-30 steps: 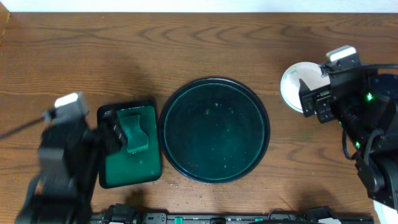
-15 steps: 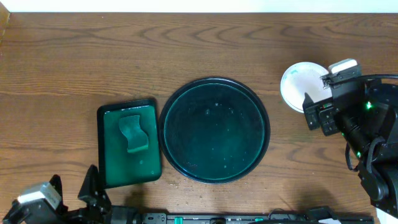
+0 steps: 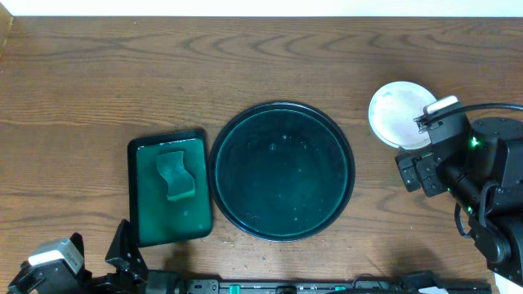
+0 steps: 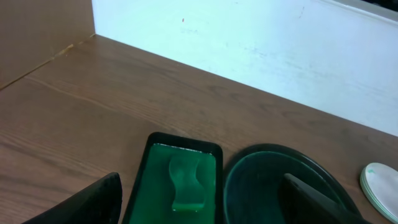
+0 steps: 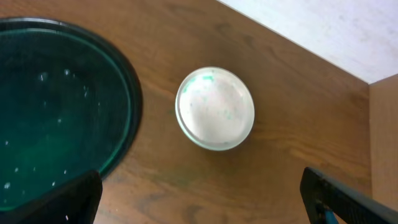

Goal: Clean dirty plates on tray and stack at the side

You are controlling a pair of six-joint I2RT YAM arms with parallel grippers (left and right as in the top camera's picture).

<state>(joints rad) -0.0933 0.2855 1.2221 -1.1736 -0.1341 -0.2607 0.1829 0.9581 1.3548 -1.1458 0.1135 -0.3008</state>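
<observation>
The large round dark green tray (image 3: 282, 170) sits mid-table with no plates on it; it also shows in the right wrist view (image 5: 56, 112) and the left wrist view (image 4: 280, 186). White plates (image 3: 396, 113) lie stacked on the wood to the tray's right; the top one shows faint green marks in the right wrist view (image 5: 215, 108) and its edge in the left wrist view (image 4: 380, 186). My right gripper (image 5: 205, 199) is open and empty, above the table just near side of the stack. My left gripper (image 4: 202, 205) is open and empty, pulled back at the front left edge.
A small rectangular green tray (image 3: 169, 188) holding a green cloth or sponge (image 3: 174, 173) lies left of the round tray; it also shows in the left wrist view (image 4: 177, 180). A white wall (image 4: 280, 50) borders the table's far edge.
My left arm has withdrawn from the rectangular tray to the front left corner. My right arm has pulled back a little from the stacked plates, uncovering them.
</observation>
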